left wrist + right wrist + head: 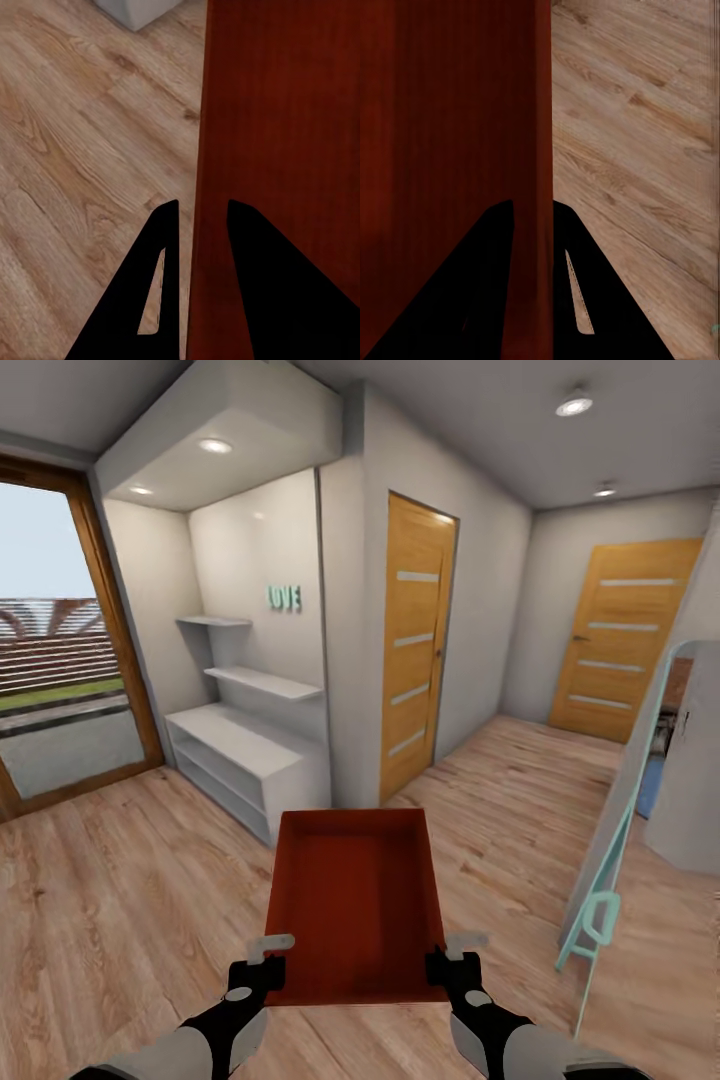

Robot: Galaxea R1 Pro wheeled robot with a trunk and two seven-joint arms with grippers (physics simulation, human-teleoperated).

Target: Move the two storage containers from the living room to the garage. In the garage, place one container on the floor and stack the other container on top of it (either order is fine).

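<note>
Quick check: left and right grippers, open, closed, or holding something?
Left gripper: closed on the left wall of the orange-red container.
Right gripper: closed on the same container's right wall.

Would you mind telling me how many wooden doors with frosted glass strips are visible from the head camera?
2. One wooden door is in the wall just right of the white shelving niche; the other wooden door is at the hallway's far end on the right. More may be out of frame.
</note>
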